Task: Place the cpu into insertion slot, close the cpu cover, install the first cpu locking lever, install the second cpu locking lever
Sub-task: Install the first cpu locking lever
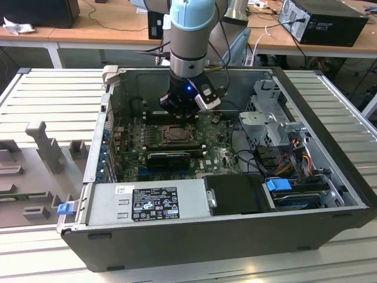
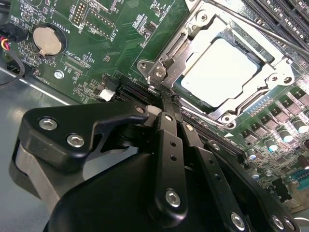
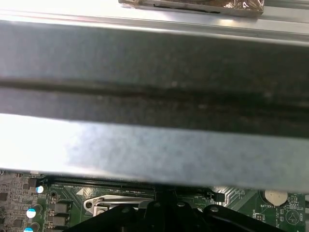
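The cpu (image 2: 219, 67), a pale square chip, lies flat in the insertion slot (image 1: 175, 136) on the green motherboard (image 2: 111, 43) inside the open computer case. The silvery cpu cover (image 2: 166, 67) lies down around the chip and frames it. A thin metal lever rod (image 2: 275, 36) runs along one side of the socket. In the second wrist view my gripper (image 2: 166, 101) is shut, its black fingertips pressed together at the cover's corner edge. In the exterior view the gripper (image 1: 179, 112) hangs just behind the socket.
The case walls (image 1: 194, 236) ring the board. A power supply (image 1: 147, 203) and a black box (image 1: 235, 194) sit at the front, and a drive cage (image 1: 274, 121) with cables is on the exterior view's right. A coin battery (image 2: 47, 38) and long black slots (image 2: 285, 14) lie near the socket.
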Robot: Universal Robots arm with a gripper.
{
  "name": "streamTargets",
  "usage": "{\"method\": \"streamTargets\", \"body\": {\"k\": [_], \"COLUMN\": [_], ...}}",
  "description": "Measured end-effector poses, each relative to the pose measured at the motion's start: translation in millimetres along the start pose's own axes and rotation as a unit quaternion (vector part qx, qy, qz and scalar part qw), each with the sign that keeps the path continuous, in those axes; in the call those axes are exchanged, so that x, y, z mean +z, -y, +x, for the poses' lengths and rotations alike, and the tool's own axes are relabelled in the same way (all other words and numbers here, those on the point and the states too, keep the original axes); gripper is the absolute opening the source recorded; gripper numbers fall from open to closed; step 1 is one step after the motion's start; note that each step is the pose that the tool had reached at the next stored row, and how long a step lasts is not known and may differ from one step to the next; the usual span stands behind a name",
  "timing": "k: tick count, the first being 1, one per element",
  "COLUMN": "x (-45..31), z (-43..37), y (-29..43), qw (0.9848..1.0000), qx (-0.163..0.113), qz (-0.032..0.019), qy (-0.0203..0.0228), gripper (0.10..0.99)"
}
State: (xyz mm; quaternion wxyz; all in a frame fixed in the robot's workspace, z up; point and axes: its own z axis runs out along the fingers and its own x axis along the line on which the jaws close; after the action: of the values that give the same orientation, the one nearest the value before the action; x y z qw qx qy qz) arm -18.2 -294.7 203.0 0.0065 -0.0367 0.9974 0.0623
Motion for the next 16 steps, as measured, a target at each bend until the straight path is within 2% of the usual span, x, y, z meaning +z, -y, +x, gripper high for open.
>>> {"method": "streamTargets", "body": {"k": [5, 10, 11, 12, 13, 16], "x": [0.6, 1.8, 1.8, 2.0, 1.9, -0.3], "z": [-0.2, -0.1, -0.2, -0.2, -0.2, -0.3], "y": [0.1, 0.3, 0.3, 0.3, 0.3, 0.0], "qw": [1.0, 1.0, 1.0, 1.0, 1.0, 1.0], "qx": [0.0, 0.0, 0.0, 0.0, 0.0, 0.0], "qz": [0.0055, 0.0073, 0.007, 0.0032, 0.0018, 0.0012], "qy": [-0.0005, -0.0007, -0.0006, -0.0002, -0.0001, 0.0], "gripper": [0.106, 0.106, 0.106, 0.106, 0.106, 0.106]}}
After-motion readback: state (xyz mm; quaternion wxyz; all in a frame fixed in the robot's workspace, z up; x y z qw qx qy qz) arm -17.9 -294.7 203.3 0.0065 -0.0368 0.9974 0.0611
